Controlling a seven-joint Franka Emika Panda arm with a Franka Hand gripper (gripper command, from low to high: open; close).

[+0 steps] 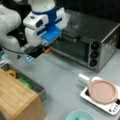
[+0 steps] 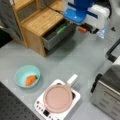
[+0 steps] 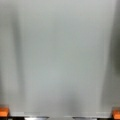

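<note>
Jaws: our white-and-blue gripper [image 1: 47, 50] hangs with orange-tipped fingers [image 3: 3, 111] spread wide, empty.
Nearest: the silver metal toaster oven's [image 1: 100, 37] door handle, just beside the jaws, untouched.
Below jaws: bare grey worktop [image 3: 60, 62].
Progress: nothing gripped yet.

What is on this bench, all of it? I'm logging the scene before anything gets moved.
Toaster oven: one, silver and black, a front view's top right.
Pan: one, pink with a white handle, on the hob.
Hob: one, white, a front view's bottom right.
Bowl: one, teal, holding an orange carrot.
Wooden cabinet: one, its grey drawer open with green and yellow items inside.
Table: one, grey.
Claw: one, orange-tipped, above the table beside the oven.
</note>
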